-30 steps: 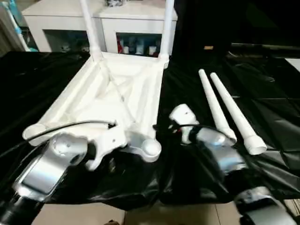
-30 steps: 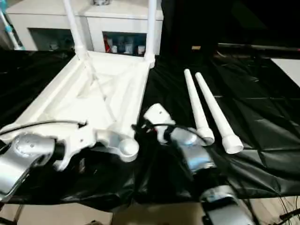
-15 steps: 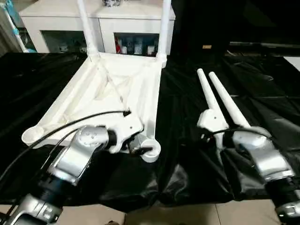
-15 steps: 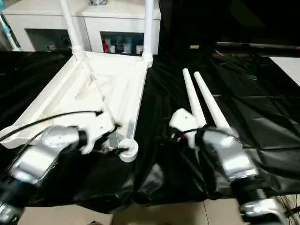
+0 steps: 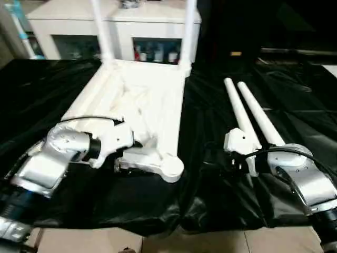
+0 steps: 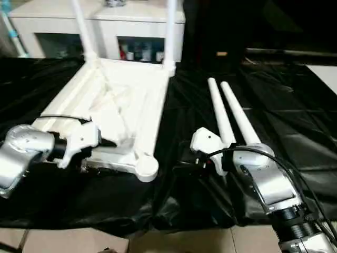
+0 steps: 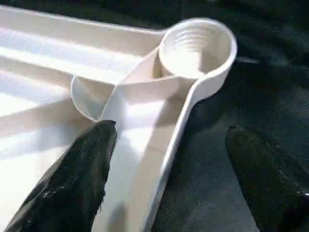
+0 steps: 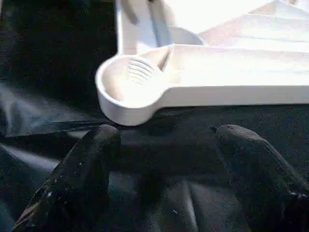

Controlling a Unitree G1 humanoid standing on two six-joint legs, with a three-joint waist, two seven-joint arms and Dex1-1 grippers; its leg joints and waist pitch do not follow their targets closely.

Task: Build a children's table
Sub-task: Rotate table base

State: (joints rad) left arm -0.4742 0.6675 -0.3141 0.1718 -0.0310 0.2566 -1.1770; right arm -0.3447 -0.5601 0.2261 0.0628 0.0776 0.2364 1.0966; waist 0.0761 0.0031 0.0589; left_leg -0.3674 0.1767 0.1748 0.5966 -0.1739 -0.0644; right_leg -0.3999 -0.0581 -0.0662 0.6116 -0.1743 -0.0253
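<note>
The children's table top lies upside down on the black cloth, ribbed underside up. Two white legs stand upright in its far corner sockets. Two loose legs lie side by side on the cloth to the right. My left gripper is open and straddles the top's near rim just beside the near right socket, one finger over the ribs and one over the cloth. My right gripper is open and empty, low over the cloth, facing that same socket.
A white cabinet with glass doors stands behind the black-draped table. The table's near edge and pale floor tiles lie just below my forearms. A black cable loops over my left wrist.
My left forearm has swung to the left and its gripper has risen a little over the top's near rim. My right gripper has turned left toward the near right socket. The camera has shifted a little.
</note>
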